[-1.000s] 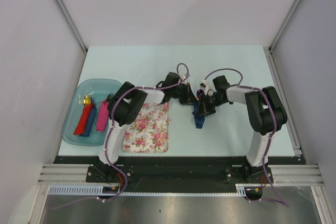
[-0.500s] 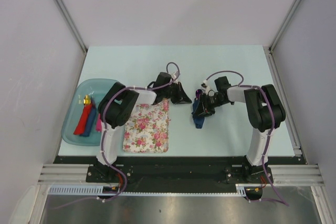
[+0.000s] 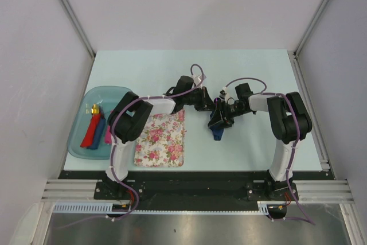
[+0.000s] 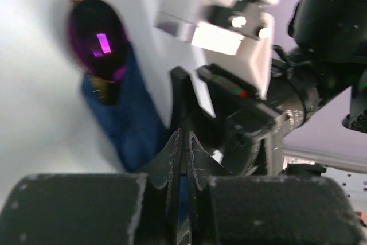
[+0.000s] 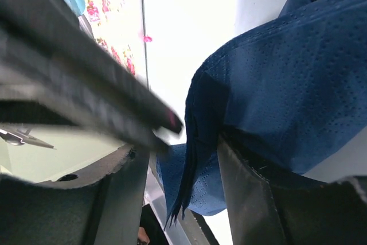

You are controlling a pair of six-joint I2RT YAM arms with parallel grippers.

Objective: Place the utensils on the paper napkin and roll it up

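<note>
As both grippers are crowding one navy bundle, we are reading each view in turn

While we are looking down from the top camera, we are seeing the left gripper (image 3: pixel 210 105) and the right gripper (image 3: pixel 219 120) reaching toward each other near the middle of the pale table (image 3: pixel 258 73), their tips close together. The paper napkin (image 3: pixel 217 134) is lying as a crumpled dark blue bundle under and just in front of the right gripper, apart from the floral mat (image 3: pixel 161 139) lying flat to its left. A teal tray (image 3: pixel 77 142) is sitting at the table's left edge, holding chunky red, blue and pink pieces (image 3: pixel 89 132).

From the left wrist, we are finding the left gripper's jaws clenched, with a thin blue sliver of the paper napkin (image 4: pixel 123 119) showing behind the fingers (image 4: pixel 160 167). The purple spoon (image 4: pixel 96 41) is poking its shiny bowl out of the bundle's far end. The right gripper's black-and-white body is looming just beside the napkin.

From the right wrist, we are seeing the right gripper (image 5: pixel 180 159) with its jaws standing apart, released. The napkin's layered edge is hanging in the gap, leaning against one finger (image 5: pixel 252 199) and clear of the other. A dark blurred bar (image 5: pixel 86 78) is crossing the left side, and we cannot tell which part it is
</note>
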